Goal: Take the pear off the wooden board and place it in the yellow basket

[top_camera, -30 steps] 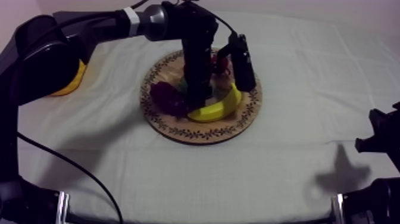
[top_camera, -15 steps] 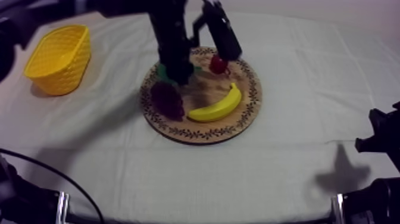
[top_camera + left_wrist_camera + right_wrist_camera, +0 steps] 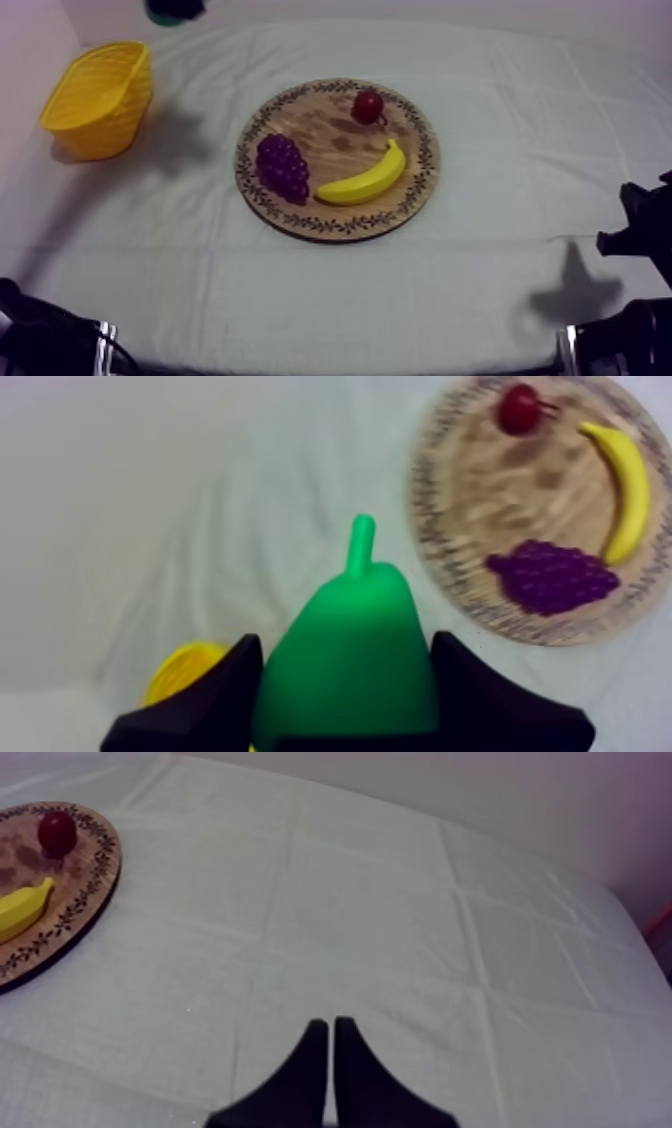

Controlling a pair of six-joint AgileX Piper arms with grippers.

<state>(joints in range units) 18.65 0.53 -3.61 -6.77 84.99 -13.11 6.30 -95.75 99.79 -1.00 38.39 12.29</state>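
Between the black fingers of the left gripper [image 3: 345, 648] the green pear [image 3: 350, 626] sits clamped, its base cut off, the yellow basket [image 3: 183, 673] half hidden behind one finger; the right gripper [image 3: 331, 1024] lies pressed together, holding nothing.

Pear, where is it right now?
Left wrist view: the pear sits in the left end effector, up over the cloth, close to the basket and away from the board.

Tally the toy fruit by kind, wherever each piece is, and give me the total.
pear: 1, held in the left gripper
banana: 1, on the wooden board
bunch of grapes: 1, on the board
small red fruit: 1, on the board
Total: 4
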